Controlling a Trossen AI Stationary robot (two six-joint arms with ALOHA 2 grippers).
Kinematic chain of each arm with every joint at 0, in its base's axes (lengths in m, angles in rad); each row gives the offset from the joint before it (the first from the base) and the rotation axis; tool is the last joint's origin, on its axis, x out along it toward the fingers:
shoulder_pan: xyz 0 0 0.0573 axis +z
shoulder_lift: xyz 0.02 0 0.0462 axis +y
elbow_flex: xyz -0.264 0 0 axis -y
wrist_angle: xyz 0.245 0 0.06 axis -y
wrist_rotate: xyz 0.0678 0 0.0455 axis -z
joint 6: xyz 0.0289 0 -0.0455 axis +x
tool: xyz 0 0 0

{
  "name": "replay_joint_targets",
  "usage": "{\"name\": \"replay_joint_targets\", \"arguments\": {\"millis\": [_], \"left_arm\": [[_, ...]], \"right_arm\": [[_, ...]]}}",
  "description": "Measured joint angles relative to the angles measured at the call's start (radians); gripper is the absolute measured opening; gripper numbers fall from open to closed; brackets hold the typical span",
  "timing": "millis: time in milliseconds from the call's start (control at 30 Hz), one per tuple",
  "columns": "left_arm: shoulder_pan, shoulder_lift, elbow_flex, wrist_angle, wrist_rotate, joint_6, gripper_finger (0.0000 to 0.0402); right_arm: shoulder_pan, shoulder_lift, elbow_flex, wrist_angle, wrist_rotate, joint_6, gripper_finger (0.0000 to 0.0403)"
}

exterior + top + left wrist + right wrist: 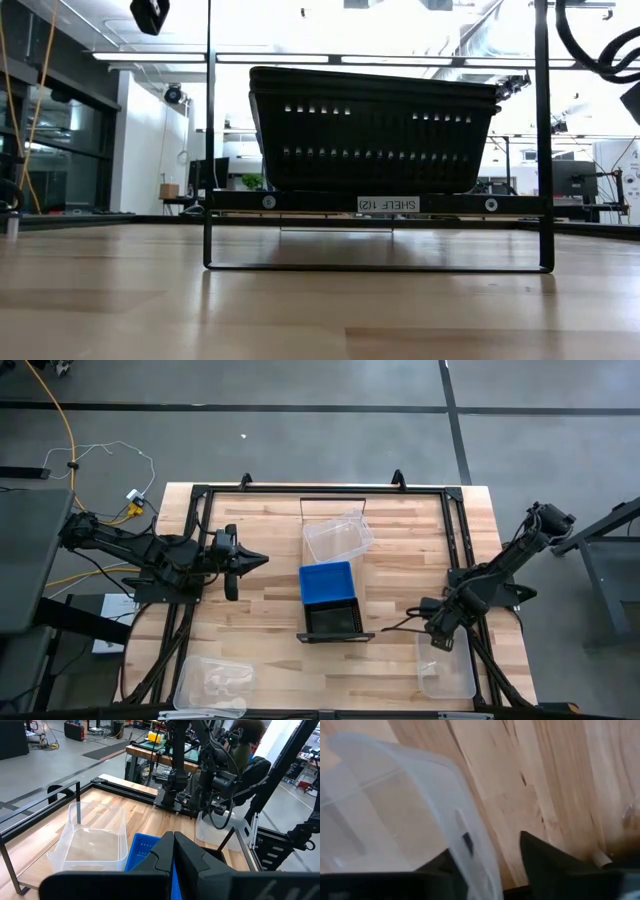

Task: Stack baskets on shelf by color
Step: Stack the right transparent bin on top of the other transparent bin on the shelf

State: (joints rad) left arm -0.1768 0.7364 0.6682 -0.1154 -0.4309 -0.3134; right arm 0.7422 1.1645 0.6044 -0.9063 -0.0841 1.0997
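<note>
The shelf [320, 510] runs from the far to the near side in the middle of the table. A clear basket [338, 538], a blue basket [327, 583] and a black perforated basket [333, 620] sit on it in a row. The low view shows the black basket [370, 130] resting on the shelf's frame [375, 203]. My left gripper [258, 560] is shut and hovers left of the blue basket. My right gripper [438, 640] is open at the far end of another clear basket [445, 665] on the table's near right, one finger on each side of its wall. My right gripper comes from above, pointing down, and stands astride the far wall and rim [470, 845] of the clear basket, one finger [440, 862] inside and one finger [545, 855] outside. Whether either finger touches the wall, I cannot tell. The basket rests on the table.
A third clear basket [213, 685] lies at the table's near left corner. Dark frame rails [195, 520] run along the table's left, far and right sides. Bare wood lies between the shelf and each arm. Benches and equipment stand in the room beyond.
</note>
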Motion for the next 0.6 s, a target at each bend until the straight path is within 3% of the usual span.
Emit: {"name": "replay_joint_targets", "arguments": {"millis": [200, 400, 600], "left_arm": [[0.0, 0.0, 0.0, 0.0, 0.0, 0.001, 0.0], [0.0, 0.0, 0.0, 0.0, 0.0, 0.002, 0.0], [0.0, 0.0, 0.0, 0.0, 0.0, 0.002, 0.0]], "right_arm": [[-0.01, 0.001, 0.0, 0.058, -0.011, 0.022, 0.0016], [-0.032, -0.045, -0.001, 0.183, -0.076, 0.006, 0.0004], [-0.05, -0.234, 0.013, 0.32, -0.155, 0.02, 0.0002]]}}
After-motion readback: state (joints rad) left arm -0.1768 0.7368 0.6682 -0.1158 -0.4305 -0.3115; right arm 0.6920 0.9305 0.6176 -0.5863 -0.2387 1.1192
